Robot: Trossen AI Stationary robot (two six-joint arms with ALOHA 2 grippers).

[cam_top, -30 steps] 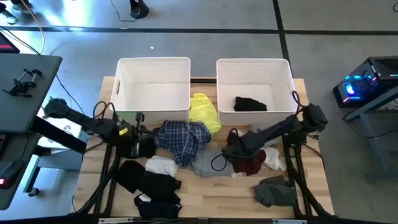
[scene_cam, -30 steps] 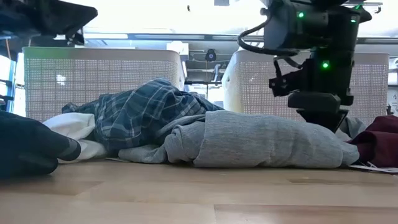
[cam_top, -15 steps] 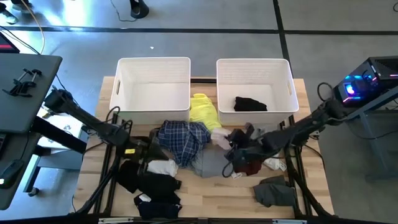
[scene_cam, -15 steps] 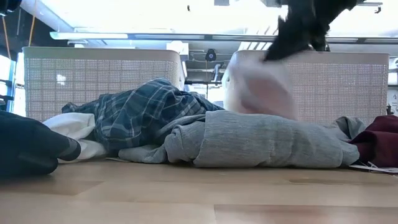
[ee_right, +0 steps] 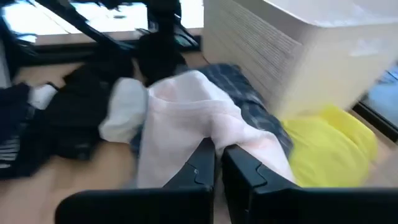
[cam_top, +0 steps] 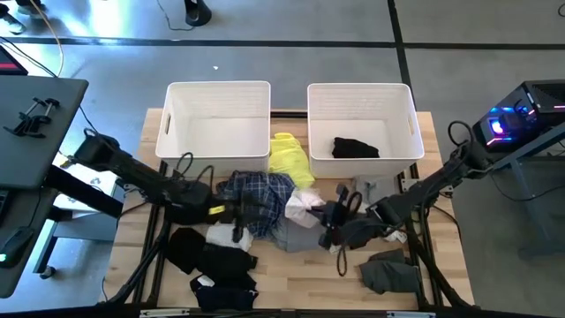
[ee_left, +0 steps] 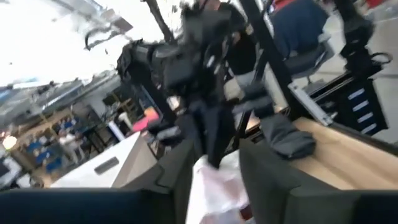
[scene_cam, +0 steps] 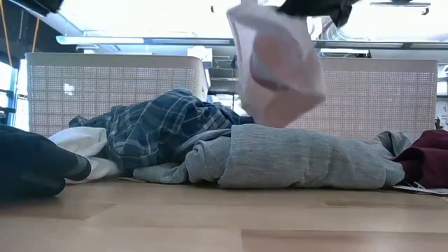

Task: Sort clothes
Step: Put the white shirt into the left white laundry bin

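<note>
My right gripper (ee_right: pixel 217 155) is shut on a pale pink garment (scene_cam: pixel 276 77) and holds it up over the middle of the table, above the grey garment (scene_cam: pixel 301 157). My left gripper (ee_left: pixel 214 155) stands open by the blue plaid shirt (cam_top: pixel 256 196), its fingers turned toward the pink garment (cam_top: pixel 303 205) and apart from it in the high view. The yellow garment (cam_top: pixel 290 159) lies between the two white bins. A white garment (cam_top: pixel 225 236) and several black ones (cam_top: pixel 212 261) lie at the front left. One black garment (cam_top: pixel 355 148) lies in the right bin. My right gripper pinches a bunched fold at the top of the pink garment (ee_right: pixel 214 134) between its two fingers. The fingers come from the table's right side. The cloth hangs slack below them, and its lower edge (scene_cam: pixel 273 122) is about level with the grey garment's top.
Two white bins stand side by side at the far edge, the left one (cam_top: pixel 177 124) and the right one (cam_top: pixel 413 124). A maroon garment (scene_cam: pixel 427 161) and a grey-green one (cam_top: pixel 388 272) lie at the front right. Bare wood shows along the near edge.
My right gripper has taken hold of the pink garment, raised it and carried it toward the table's left; the garment now hangs high over the grey one. My left gripper has gone toward the table's right, up to the plaid shirt.
</note>
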